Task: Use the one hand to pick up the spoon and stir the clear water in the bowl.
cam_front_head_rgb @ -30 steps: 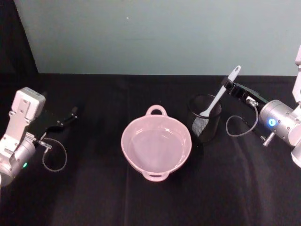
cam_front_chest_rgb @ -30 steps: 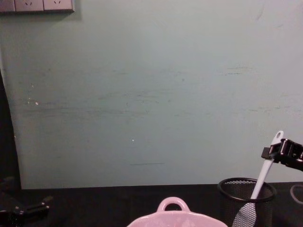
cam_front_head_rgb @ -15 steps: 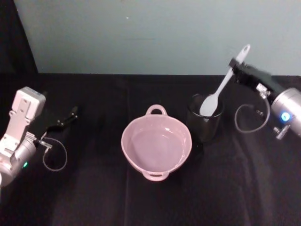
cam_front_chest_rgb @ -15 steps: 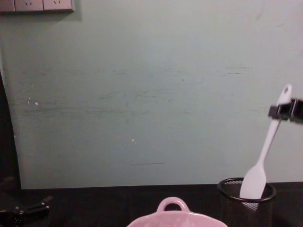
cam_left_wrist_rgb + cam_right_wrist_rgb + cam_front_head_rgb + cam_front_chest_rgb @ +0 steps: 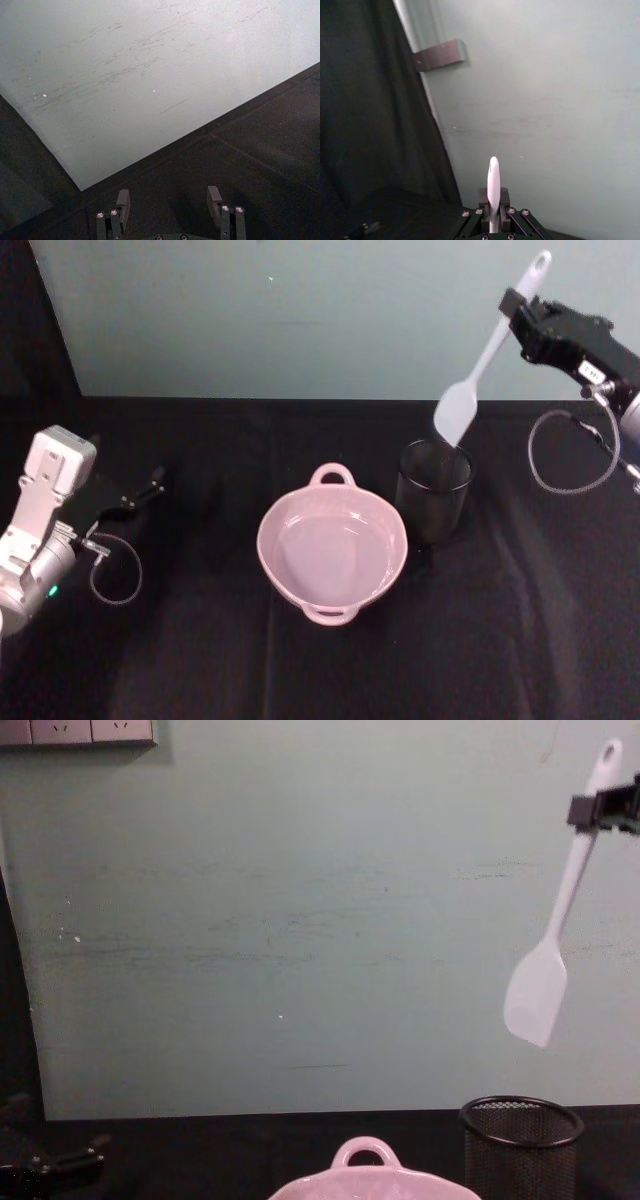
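Note:
My right gripper is shut on the handle of the white spoon, just below its holed end, and holds it high in the air. The flat blade hangs clear above the black mesh cup. The same gripper enters the chest view at the upper right edge. In the right wrist view the spoon's handle tip pokes up between the closed fingers. The pale pink bowl with clear water sits at the table's middle, left of the cup. My left gripper rests open at the far left.
A black cloth covers the table. A pale green wall stands behind it, with outlets at its upper left. A grey cable loops under my right arm.
My right gripper has risen with the spoon, drawing the blade up out of the mesh cup until it hangs free above the rim. The left arm has not moved.

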You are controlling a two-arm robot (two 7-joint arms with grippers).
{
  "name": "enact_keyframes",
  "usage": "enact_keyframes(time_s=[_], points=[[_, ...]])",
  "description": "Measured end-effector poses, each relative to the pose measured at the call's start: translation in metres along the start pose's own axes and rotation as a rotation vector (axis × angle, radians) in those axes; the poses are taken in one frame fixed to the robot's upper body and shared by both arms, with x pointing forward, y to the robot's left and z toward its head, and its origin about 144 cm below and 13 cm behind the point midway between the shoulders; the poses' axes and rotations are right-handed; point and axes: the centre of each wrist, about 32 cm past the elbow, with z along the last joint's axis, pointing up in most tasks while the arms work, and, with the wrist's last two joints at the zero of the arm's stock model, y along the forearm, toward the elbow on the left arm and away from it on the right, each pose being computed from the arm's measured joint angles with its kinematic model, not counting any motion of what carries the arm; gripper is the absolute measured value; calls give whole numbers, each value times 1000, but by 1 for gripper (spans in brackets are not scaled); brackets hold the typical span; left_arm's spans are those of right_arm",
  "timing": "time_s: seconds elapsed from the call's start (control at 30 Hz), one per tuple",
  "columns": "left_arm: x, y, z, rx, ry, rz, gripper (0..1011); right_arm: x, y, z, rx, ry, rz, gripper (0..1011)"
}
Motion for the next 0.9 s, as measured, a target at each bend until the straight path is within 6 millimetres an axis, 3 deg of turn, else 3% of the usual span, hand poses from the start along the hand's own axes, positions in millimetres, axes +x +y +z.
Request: enact_keyframes(time_s=[0.17,0.37,0.53,0.9], points=[[0,0,0,0,0,0,1011,-7,2,8,6,-7,69,117],[0,0,0,0,0,0,1011,-19,5,3,9,-19,165,117],[0,0,0,0,0,0,1011,-29,7,-8,-12,-34,244,117],[0,0,0,0,0,0,1011,-43,10,-55,-49,-133,341,117]])
